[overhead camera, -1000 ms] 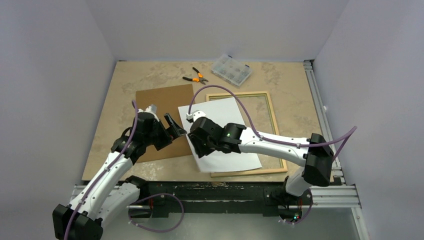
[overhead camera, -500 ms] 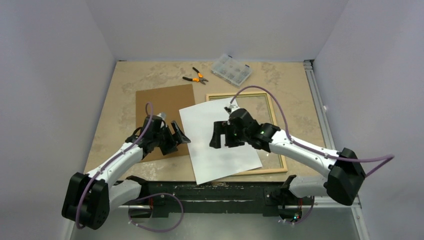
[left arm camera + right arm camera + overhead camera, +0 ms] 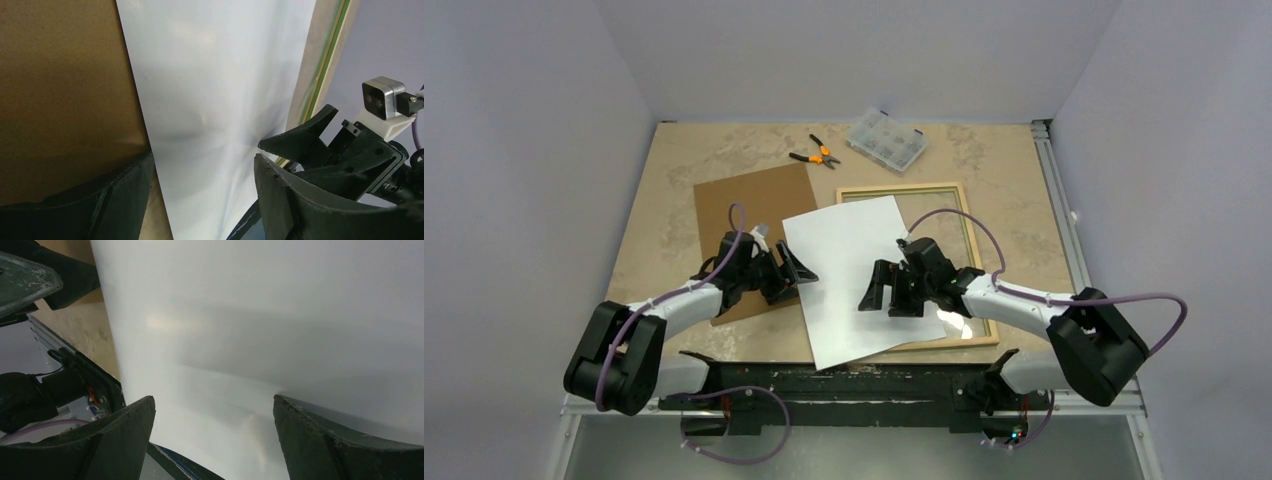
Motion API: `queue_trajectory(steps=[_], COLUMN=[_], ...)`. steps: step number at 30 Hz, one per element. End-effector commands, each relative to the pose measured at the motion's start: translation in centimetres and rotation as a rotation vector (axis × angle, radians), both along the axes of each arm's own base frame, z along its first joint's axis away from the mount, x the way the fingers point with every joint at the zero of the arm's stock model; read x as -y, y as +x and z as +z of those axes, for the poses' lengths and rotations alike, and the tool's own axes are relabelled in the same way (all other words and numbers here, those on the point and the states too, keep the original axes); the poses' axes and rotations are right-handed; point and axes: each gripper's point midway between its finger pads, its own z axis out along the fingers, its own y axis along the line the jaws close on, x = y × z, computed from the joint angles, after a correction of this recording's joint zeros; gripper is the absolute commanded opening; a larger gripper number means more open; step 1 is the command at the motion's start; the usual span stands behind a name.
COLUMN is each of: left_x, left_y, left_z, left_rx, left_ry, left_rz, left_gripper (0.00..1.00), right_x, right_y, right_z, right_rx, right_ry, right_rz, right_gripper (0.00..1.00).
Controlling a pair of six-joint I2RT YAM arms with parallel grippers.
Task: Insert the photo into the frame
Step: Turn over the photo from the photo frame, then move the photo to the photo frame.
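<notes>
Both arms reach inward, left pincer and right pincer gaping toward each other.

Three plain walls stand around the table: a back wall, a left wall and a right wall, all pale grey-purple. The table top looks like tan stone with light swirls. A silver metal rail runs along its right edge.

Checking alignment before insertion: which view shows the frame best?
Top external: most of the frame shows, the photo covering its left part. Left wrist catches only an edge strip; right wrist shows none of it.
</notes>
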Motion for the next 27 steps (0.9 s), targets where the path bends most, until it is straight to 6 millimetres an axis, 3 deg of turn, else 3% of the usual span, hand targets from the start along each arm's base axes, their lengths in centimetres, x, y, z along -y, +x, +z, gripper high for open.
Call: queue_trajectory(steps=[1,15,18,23,27], left_x=[1.0,1.5,1.4,0.9,0.9], left_y=[0.9,0.8,0.8,0.8,0.7], left_z=[1.1,6.8,6.4,3.9,3.5], left_rx=[0.080,0.279,0.269,0.228,0.233], left_ry=[-0.076,-0.156,-0.141,-0.093,-0.120], left_rz=[-0.021,-0.063,-0.055,-0.035,-0.016], left_gripper=[0.70,0.67,0.65,0.61,0.58], right_x=[-1.9,-2.0,-2.1,-2.3,-2.5], right_y=[0.8,0.7,0.7,0.8,0.8], right_z=[1.2,0.4,0.6,0.9,1.3], right_rx=[0.019,-0.003,-0.003,-0.002,0.000], right_ry=[0.108,0.101,0.110,0.128,0.146], right_rz=[0.004,0.001,-0.003,-0.006,-0.009], right_gripper=[0.87,0.86,0.86,0.86,0.86])
